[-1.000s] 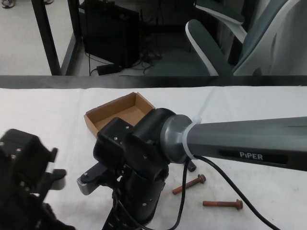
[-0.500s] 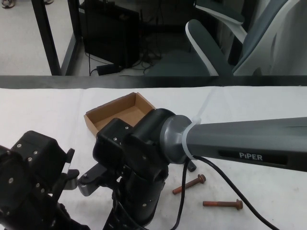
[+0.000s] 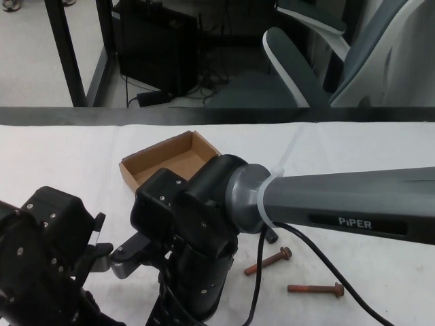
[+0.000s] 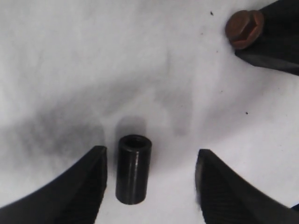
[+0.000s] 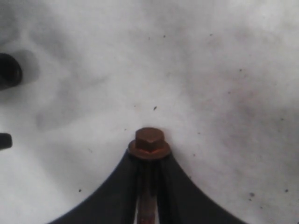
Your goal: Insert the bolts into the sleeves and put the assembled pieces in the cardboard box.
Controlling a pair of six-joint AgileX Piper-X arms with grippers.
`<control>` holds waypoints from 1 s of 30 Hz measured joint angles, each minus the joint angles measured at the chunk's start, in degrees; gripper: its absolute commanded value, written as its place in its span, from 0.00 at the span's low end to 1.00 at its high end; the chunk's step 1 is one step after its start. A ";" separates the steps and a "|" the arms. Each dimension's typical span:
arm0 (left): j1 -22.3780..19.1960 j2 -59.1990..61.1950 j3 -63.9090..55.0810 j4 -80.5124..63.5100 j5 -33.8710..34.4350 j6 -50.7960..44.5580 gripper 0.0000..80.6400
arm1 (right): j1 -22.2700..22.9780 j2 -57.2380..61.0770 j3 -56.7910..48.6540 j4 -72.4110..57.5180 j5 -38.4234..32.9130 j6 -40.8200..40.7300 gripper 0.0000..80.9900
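Observation:
A black sleeve (image 4: pixel 134 169) rests on the white cloth between the fingers of my left gripper (image 4: pixel 152 156), which is open. The sleeve is close to one finger (image 4: pixel 86 186) and apart from the other (image 4: pixel 229 191). My right gripper (image 5: pixel 149 157) is shut on a rusty bolt (image 5: pixel 149 141), whose hex head sticks out past the fingertips. The same bolt head (image 4: pixel 245 28) appears in the left wrist view, a short way from the sleeve. In the right wrist view the sleeve (image 5: pixel 8 70) lies off to the side. Both arms (image 3: pixel 204 224) (image 3: pixel 47 261) hang low over the near bench.
The open cardboard box (image 3: pixel 170 161) stands behind the arms on the white cloth. Two more rusty bolts (image 3: pixel 268 260) (image 3: pixel 316 289) lie on the cloth under the right arm's forearm, with a small black piece (image 3: pixel 272 237) beside them. An office chair (image 3: pixel 319 61) stands beyond the bench.
The left arm has moved in from the near left edge toward the right gripper. The right arm has stayed put with the bolt.

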 measured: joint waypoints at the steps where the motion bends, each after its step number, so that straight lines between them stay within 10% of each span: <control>1: 0.00 0.00 0.00 0.15 0.00 0.21 0.66 | -0.16 0.00 0.00 0.00 0.00 0.00 0.01; 30: -0.36 0.79 -0.16 -1.88 -8.57 7.01 0.01 | -3.47 0.63 -0.11 0.19 -4.20 -2.02 0.01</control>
